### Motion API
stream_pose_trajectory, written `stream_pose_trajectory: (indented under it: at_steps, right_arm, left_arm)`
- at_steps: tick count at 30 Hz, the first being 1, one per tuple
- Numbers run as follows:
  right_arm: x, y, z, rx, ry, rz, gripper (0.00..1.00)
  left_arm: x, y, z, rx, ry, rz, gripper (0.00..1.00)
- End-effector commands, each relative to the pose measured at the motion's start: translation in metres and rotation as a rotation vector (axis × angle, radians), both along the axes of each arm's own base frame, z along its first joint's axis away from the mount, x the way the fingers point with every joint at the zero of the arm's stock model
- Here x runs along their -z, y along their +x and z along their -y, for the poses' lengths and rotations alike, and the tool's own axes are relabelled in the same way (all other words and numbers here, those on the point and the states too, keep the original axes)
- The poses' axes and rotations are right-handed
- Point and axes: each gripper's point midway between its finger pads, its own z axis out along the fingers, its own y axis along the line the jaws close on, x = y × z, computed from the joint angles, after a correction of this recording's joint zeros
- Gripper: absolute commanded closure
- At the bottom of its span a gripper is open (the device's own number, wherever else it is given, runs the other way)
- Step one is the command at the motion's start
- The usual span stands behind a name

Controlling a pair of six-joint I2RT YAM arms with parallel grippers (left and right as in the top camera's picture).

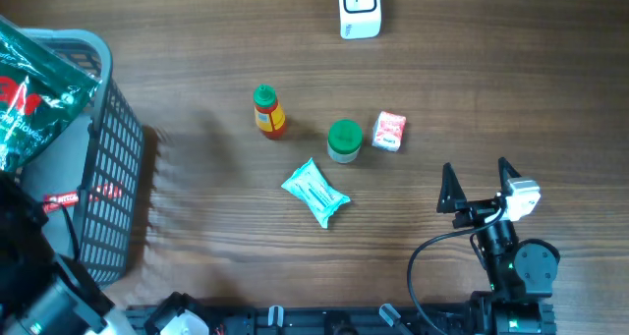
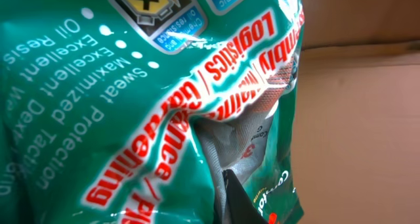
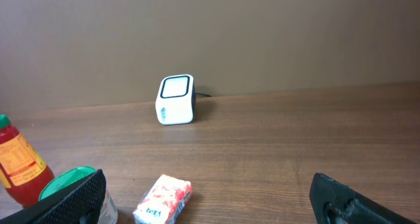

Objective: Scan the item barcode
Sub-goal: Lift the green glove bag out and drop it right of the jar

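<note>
A green glove package (image 2: 131, 106) with red and white print fills the left wrist view. My left gripper (image 2: 231, 196) is shut on its lower edge, and one dark finger (image 2: 237, 204) shows against the foil. From overhead the package (image 1: 34, 89) hangs over the basket at the far left. No barcode shows on it. The white scanner (image 1: 360, 9) stands at the table's far edge, also in the right wrist view as the scanner (image 3: 176, 99). My right gripper (image 1: 480, 183) rests open near the front right, nothing between its fingers (image 3: 72, 198).
A grey wire basket (image 1: 113, 178) stands at the left. Mid-table are a red sauce bottle (image 1: 267, 112), a green-lidded jar (image 1: 344, 140), a red-and-white packet (image 1: 389, 132) and a pale blue tissue pack (image 1: 315, 192). A cardboard wall (image 2: 367, 119) lies behind the package.
</note>
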Motion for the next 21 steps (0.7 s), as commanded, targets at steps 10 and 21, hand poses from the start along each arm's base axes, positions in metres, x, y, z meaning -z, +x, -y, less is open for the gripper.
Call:
stream_pose_trajectory:
  at_steps: [10, 21]
  right_arm:
    - [-0.002, 0.0, 0.0, 0.002, 0.018, 0.008, 0.0]
    - [-0.002, 0.0, 0.0, 0.002, 0.018, 0.008, 0.0]
  left_arm:
    - [-0.018, 0.0, 0.011, 0.061, 0.088, 0.002, 0.96]
    - [-0.044, 0.025, 0.049, 0.358, 0.288, -0.027, 0.96]
